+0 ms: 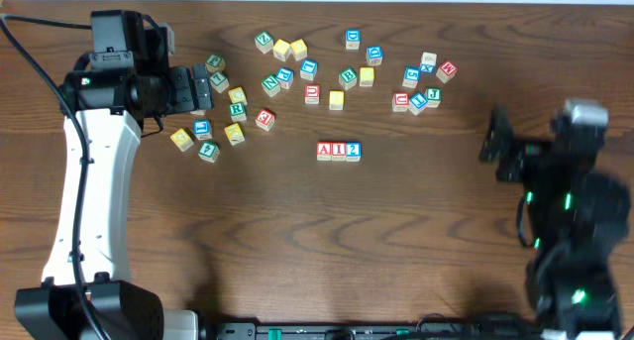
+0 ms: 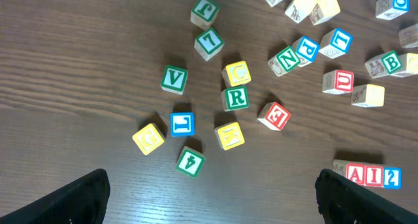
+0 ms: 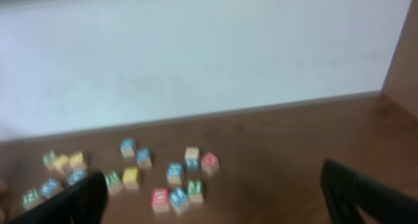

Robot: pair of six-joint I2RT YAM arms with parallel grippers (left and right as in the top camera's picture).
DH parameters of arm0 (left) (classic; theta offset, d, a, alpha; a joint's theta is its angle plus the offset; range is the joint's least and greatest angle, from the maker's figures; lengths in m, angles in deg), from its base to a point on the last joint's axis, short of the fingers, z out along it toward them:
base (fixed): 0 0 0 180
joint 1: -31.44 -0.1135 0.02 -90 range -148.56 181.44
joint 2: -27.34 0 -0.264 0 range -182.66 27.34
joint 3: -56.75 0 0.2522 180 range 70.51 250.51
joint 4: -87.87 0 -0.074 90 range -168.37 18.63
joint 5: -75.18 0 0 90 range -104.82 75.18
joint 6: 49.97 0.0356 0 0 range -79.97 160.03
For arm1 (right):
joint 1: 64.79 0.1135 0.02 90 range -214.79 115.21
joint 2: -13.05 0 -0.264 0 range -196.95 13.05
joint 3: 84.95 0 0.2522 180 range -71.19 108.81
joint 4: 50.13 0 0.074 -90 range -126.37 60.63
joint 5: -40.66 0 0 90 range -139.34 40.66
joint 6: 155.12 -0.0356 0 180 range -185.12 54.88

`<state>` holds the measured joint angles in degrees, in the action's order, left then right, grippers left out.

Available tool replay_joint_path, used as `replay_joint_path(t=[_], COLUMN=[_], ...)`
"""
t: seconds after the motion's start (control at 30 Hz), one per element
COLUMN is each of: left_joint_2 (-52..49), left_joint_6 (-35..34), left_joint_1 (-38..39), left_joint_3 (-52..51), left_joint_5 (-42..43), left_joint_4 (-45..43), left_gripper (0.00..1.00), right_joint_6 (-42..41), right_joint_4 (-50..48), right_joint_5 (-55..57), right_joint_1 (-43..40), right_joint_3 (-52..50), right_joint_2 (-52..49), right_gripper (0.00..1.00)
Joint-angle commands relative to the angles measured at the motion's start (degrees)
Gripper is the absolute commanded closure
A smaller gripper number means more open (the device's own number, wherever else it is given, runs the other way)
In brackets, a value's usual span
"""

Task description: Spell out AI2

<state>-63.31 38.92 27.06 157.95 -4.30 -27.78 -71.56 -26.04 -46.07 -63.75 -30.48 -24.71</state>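
Red-faced wooden cube with white A (image 1: 324,151), matching cube with white I (image 1: 339,151) and blue-faced cube with white 2 (image 1: 354,151) stand touching in a row at the centre of the brown wooden table (image 1: 297,241); left gripper (image 1: 203,89) and right gripper (image 1: 492,135): fingers spread, empty; word judged complete; park arms without nudging the row.

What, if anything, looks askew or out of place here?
Nothing stands out: the red-faced wooden A cube, red-faced wooden I cube and blue-faced wooden 2 cube sit in one straight touching row.
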Motion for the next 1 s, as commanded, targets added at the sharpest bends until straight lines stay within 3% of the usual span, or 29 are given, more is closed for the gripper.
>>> replay_joint_path(t=[0.0, 0.2, 0.33, 0.5, 0.63, 0.97], left_joint_2=[0.0, 0.0, 0.0, 0.0, 0.0, 0.0], left_joint_6=[0.13, 0.13, 0.13, 0.13, 0.13, 0.13], left_joint_1=[-0.07, -0.04, -0.04, -0.07, -0.07, -0.07], left_joint_3=[-0.13, -0.13, -0.13, -0.13, -0.13, -0.13], left_joint_5=[-0.09, -0.09, -0.09, -0.09, -0.09, -0.11], left_joint_4=[0.07, 0.04, 0.07, 0.04, 0.07, 0.04], left_gripper=[0.01, 0.01, 0.01, 0.01, 0.01, 0.0], right_joint_6=[1.62, 1.62, 1.62, 1.6, 1.79, 1.81], right_joint_4=[-6.97, -11.89, -11.91, -11.8, -5.95, -6.03], right_joint_5=[-2.34, -2.34, -2.34, -2.34, -2.34, -2.82], right_joint_1=[-1.16, -1.16, -1.03, -0.96, -0.98, -0.96], right_joint_3=[-14.19, -30.82, -36.52, -40.48, -40.39, -40.39], right_joint_2=[10.93, 27.76, 33.66, 36.13, 37.48, 37.4], right_gripper=[0.01, 0.01, 0.01, 0.01, 0.01, 0.01])
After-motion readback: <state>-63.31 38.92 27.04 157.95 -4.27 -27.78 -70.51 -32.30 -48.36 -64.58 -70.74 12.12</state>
